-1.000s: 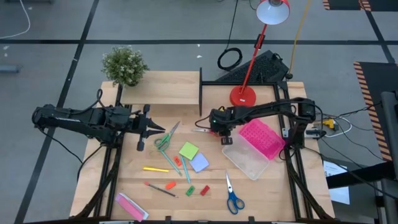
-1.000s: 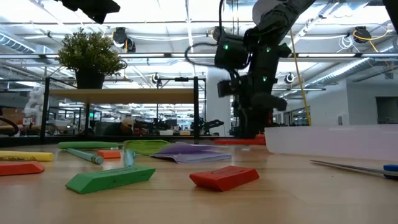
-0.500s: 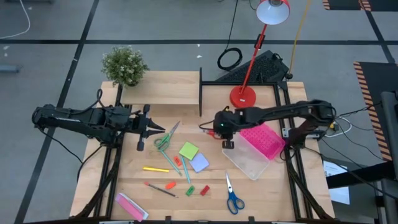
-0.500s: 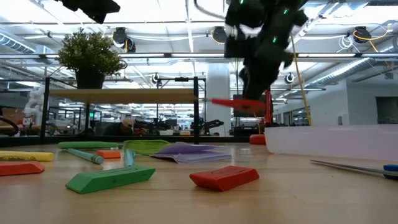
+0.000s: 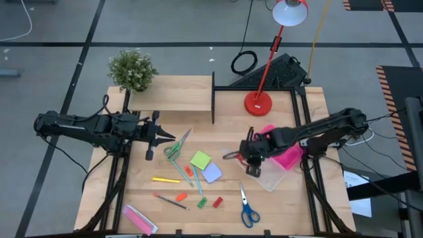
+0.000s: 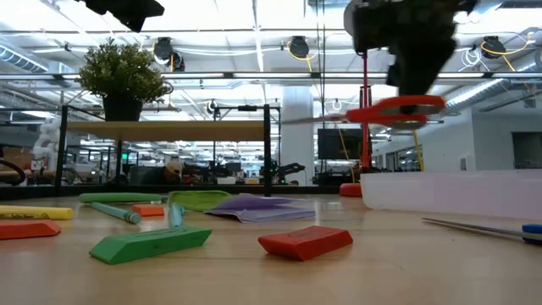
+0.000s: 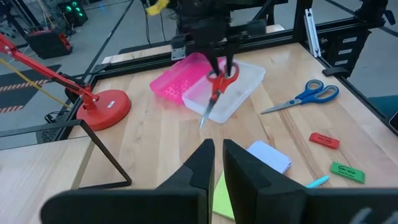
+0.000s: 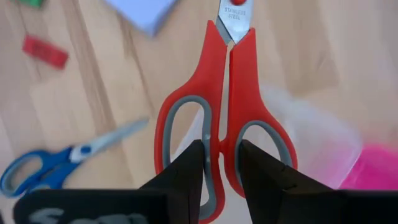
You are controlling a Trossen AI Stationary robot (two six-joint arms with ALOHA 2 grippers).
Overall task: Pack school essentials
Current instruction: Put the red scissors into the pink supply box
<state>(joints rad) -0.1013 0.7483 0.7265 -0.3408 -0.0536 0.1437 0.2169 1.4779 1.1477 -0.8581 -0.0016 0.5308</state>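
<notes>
My right gripper [image 5: 252, 162] is shut on the red-handled scissors [image 8: 224, 93] and holds them in the air over the left end of the clear container [image 5: 266, 173]. Their blades [image 5: 230, 157] point toward the table's left. The pink perforated lid [image 5: 283, 151] leans on the container's far side. On the table lie green-handled scissors [image 5: 175, 149], green [image 5: 200, 160] and pale-blue [image 5: 211, 173] sticky-note pads, a yellow pen [image 5: 165, 179], blue-handled scissors [image 5: 248, 210] and small red [image 5: 217, 202] and green [image 5: 201, 202] blocks. My left gripper [image 5: 165, 137] waits shut at the left. My right gripper pinches the scissors by the handles [image 8: 222, 134], where the two rings meet, with one finger [image 8: 186, 168] in front of each ring. The fingers come from above, pointing down. The scissors hang level [image 6: 394, 110], lifted clear of the table and the container.
A potted plant [image 5: 132, 69] and a low wooden shelf [image 5: 172, 99] stand at the far left, and a red desk lamp [image 5: 259, 102] at the far middle. A pink-and-white packet [image 5: 139, 218] lies at the near left edge. An orange block [image 5: 181, 196] lies near a thin pencil.
My right gripper has lifted the red-handled scissors off the table at the far middle. It has carried them up and toward the near right, until they hang over the clear container's left end. The scissors have stayed level, blades toward the left.
</notes>
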